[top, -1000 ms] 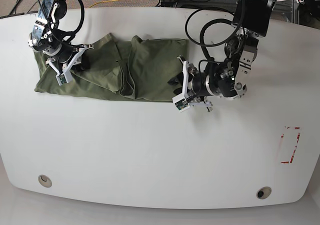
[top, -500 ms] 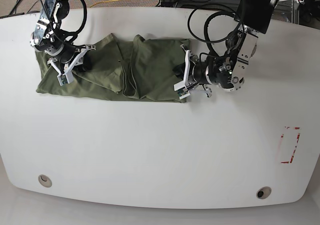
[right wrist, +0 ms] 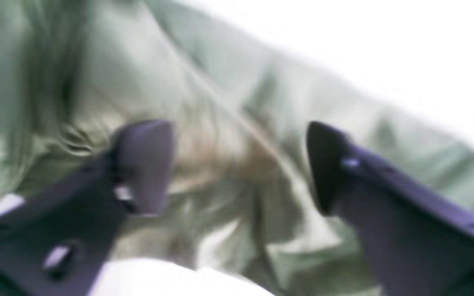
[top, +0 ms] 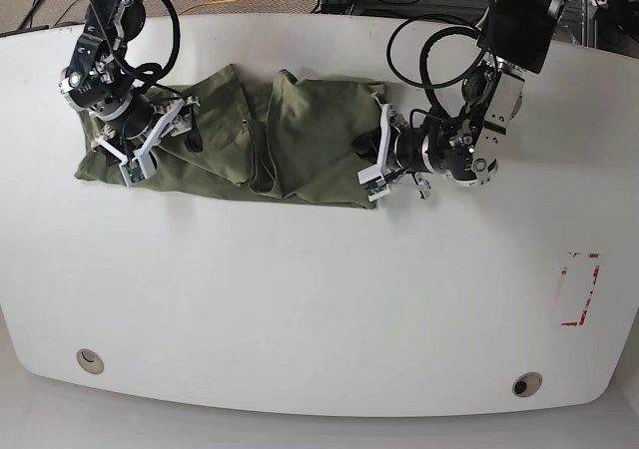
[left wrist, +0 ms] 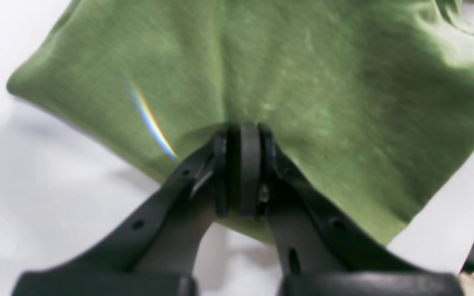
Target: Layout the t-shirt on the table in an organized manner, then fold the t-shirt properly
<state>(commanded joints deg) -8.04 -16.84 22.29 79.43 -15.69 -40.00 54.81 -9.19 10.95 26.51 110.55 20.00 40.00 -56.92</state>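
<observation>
The white counter [top: 300,299] carried the t-shirt [top: 300,135] bunched in a wrinkled band near its far edge, toward the far left corner. Layout was seemingly the step in hand. The left claw [left wrist: 243,164] was pressed together, pinching the shirt's right edge; the right claw [right wrist: 237,164] hung spread over its left end. Next, that claw would need to grip, then both draw the cloth flat.

Left tool [left wrist: 243,172] pressed closed, arm reaching in low. Right tool [right wrist: 239,164] spread wide, angled downward.
</observation>
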